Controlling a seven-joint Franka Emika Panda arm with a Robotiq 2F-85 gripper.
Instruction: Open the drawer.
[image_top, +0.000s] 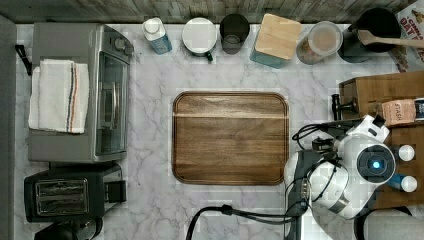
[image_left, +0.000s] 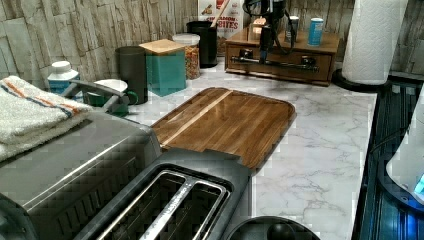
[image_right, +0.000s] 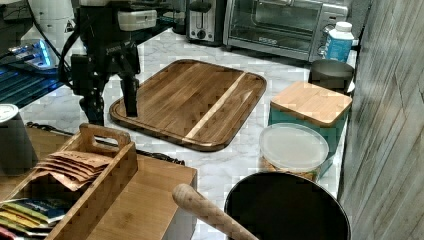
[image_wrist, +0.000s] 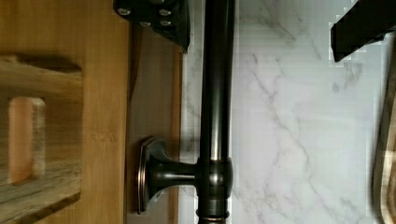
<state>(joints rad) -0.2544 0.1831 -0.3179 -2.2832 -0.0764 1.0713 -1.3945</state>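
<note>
The drawer (image_left: 280, 64) is a dark brown wooden unit at the back of the counter in the left view, and its front looks flush with the box. A long black bar handle (image_wrist: 215, 93) runs across the front on posts (image_wrist: 163, 175). My gripper (image_wrist: 259, 42) is open and is lined up above the bar, one finger on the drawer side and the other over the marble, with a gap on both sides. The right view shows the gripper (image_right: 112, 107) hanging just above the handle (image_right: 150, 152). In the top view the arm (image_top: 350, 170) covers most of the handle.
A wooden cutting board (image_top: 230, 137) lies mid-counter, close in front of the handle. A wooden caddy of tea packets (image_right: 75, 175) and bottles (image_top: 406, 153) sit on the drawer unit. A toaster oven (image_top: 80, 92), a toaster (image_top: 70, 192), canisters (image_top: 277, 40) and a paper towel roll (image_left: 372, 40) stand around.
</note>
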